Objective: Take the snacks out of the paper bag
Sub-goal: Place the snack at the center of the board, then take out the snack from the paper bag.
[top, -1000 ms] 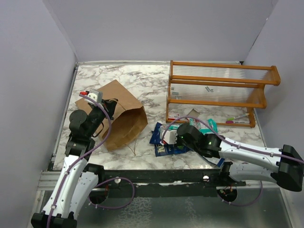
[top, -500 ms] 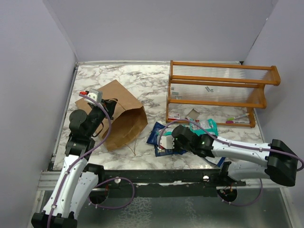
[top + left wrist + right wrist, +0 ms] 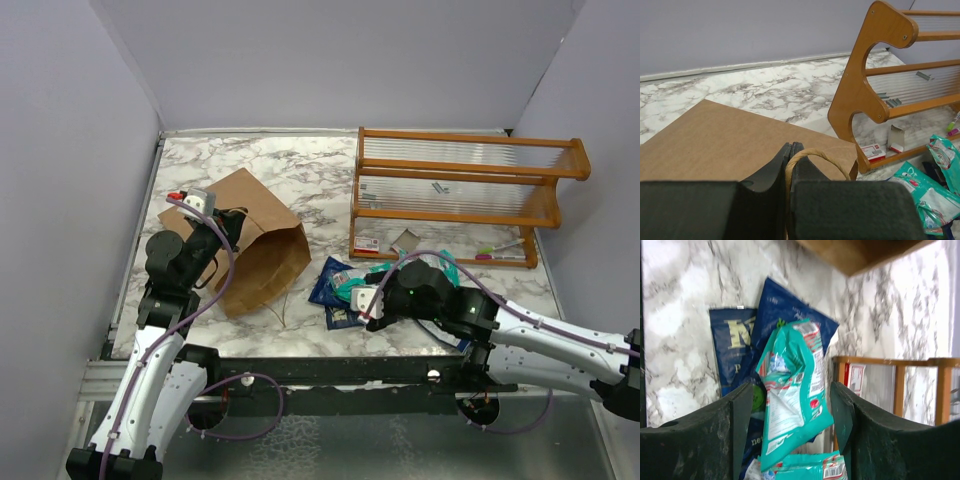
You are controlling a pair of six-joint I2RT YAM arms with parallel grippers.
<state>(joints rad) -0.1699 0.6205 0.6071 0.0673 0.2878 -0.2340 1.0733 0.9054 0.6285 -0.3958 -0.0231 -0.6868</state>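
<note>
The brown paper bag (image 3: pixel 255 245) lies on its side at the left, mouth toward the middle. My left gripper (image 3: pixel 212 222) (image 3: pixel 790 148) is shut on its twisted-paper handle (image 3: pixel 816 154). The snacks lie in a pile right of the bag's mouth: dark blue packets (image 3: pixel 330 290) (image 3: pixel 737 342) with a teal packet (image 3: pixel 350 283) (image 3: pixel 790 390) on top and another teal one (image 3: pixel 807 467) nearer the wrist. My right gripper (image 3: pixel 366 299) (image 3: pixel 792 390) hovers over that pile, open. Its fingers (image 3: pixel 742 410) stand either side of the teal packet without touching it.
An orange-brown wooden rack (image 3: pixel 450 200) (image 3: pixel 860 95) stands at the back right, with a small red-and-white packet (image 3: pixel 872 151) and a grey card (image 3: pixel 405 240) on its lowest shelf. More teal packets (image 3: pixel 920 190) lie in front of it. Grey walls enclose the marble table (image 3: pixel 300 180).
My right gripper has gone from shut to open, and a teal packet now lies loose on the blue ones below it. The left arm and the bag have not moved.
</note>
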